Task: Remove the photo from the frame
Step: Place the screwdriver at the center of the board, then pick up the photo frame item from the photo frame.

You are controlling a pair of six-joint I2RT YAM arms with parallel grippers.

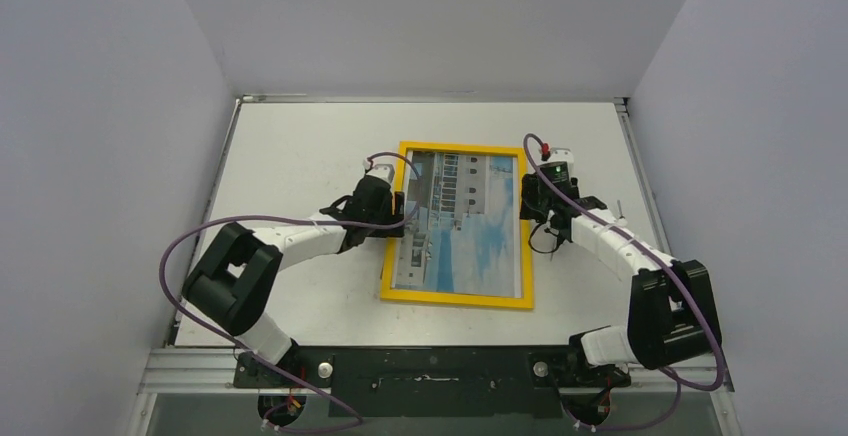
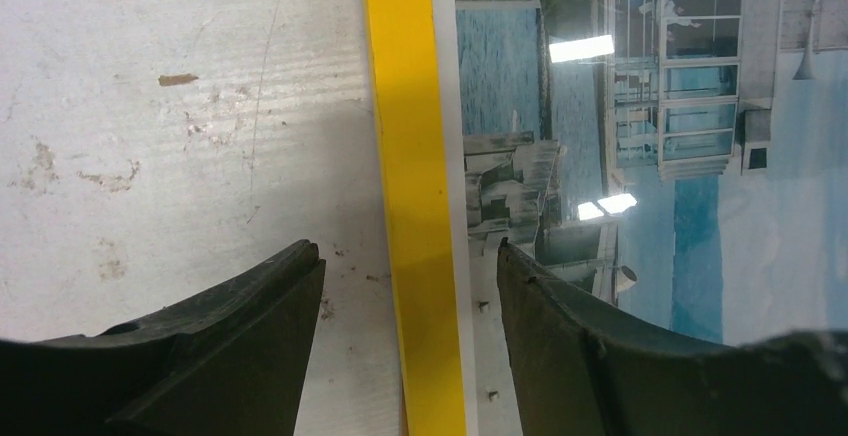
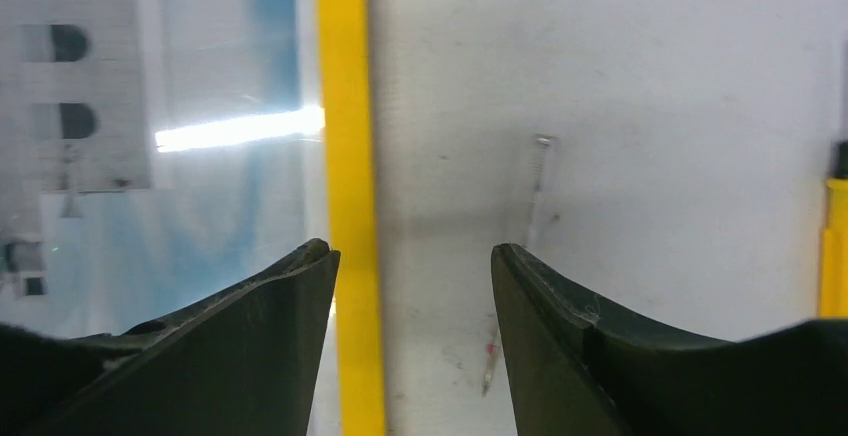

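Straddling the frame's (image 1: 455, 299) left border, the left hand (image 2: 410, 258) hides part

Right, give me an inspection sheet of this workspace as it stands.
Surface: white table, scuffed and stained.
Job's things: frame lying flat, face up; photo inside it.
Clutter: thin rod and a yellow item on the table right of the frame.
Grippers: left gripper open, astride the frame's left border; right gripper open, astride its right border.
Cables: purple cable looped along each arm.
Surroundings: plain walls on three sides.
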